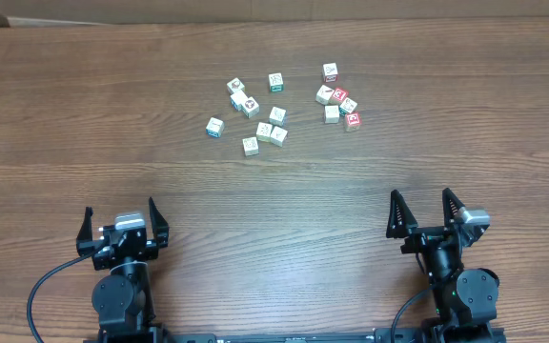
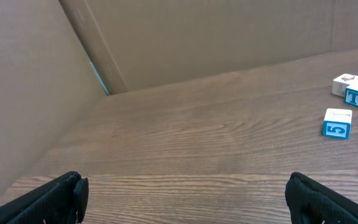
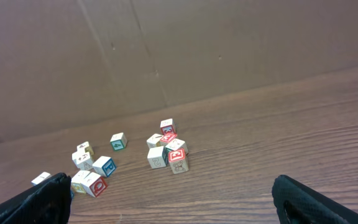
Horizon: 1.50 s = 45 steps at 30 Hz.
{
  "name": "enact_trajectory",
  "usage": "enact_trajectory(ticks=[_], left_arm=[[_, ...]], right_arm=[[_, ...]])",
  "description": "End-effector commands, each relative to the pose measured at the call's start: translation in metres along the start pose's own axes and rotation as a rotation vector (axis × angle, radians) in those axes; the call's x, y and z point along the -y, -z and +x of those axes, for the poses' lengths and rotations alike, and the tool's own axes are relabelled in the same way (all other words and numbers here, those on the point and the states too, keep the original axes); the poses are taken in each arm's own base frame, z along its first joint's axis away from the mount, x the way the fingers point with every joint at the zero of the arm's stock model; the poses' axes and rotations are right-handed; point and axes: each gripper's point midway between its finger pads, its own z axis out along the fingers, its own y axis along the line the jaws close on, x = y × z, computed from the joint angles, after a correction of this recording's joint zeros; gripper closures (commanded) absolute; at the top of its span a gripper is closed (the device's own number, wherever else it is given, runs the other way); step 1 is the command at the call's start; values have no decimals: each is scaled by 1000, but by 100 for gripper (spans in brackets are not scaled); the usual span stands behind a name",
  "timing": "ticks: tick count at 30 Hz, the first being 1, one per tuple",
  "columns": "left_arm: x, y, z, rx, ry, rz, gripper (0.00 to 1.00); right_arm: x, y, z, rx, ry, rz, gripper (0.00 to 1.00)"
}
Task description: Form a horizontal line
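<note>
Several small cream wooden cubes lie scattered at the far middle of the table, in a left bunch (image 1: 255, 110) and a right bunch (image 1: 337, 99). A horizontal line shows in the overhead view. A blue-printed cube (image 1: 215, 126) sits apart at the left, seen as the "5" cube (image 2: 337, 123) in the left wrist view. A red-faced cube (image 3: 178, 155) leads the right bunch. My left gripper (image 1: 120, 211) (image 2: 184, 186) and right gripper (image 1: 421, 200) (image 3: 171, 186) stand open near the front edge, well short of the cubes, with nothing between their fingers.
The wooden table (image 1: 65, 114) stretches wide to both sides of the cubes. A brown cardboard wall (image 2: 197, 37) stands along the far edge and the left side, also seen as the cardboard wall (image 3: 197, 50) behind the cubes.
</note>
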Motion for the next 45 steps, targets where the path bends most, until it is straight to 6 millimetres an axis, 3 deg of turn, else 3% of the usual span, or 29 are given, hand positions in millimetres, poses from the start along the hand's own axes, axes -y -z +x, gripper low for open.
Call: enact_trajectory(ticks=[1,5,9,19,25,29,35,38,45], left_arm=[[0,0,-1,5,-24,-2,1],[41,5,-12,68,18,237,1],[84,23,-24,101,175,519,0],[90,27,-26,1,549,578,0],[108,45,-40,14,549,740,0],[99,48,-57,30,526,714,0],[58,47,-92,27,435,520,0],[40,39,-107,-40,438,434,0],[27,2,-130,-257,430,366,0]], right_arm=[[-1,0,3,-3,5,-7,0],[-1,0,3,-3,5,-7,0],[-1,0,3,-3,5,-7,0],[-1,0,3,-3,5,-7,0],[-1,-1,3,-4,5,-6,0],[-1,0,3,-3,5,-7,0],[-1,0,3,-3,5,-7,0],[-1,0,3,-3,5,-7,0],[-1,-1,3,-4,5,-6,0]])
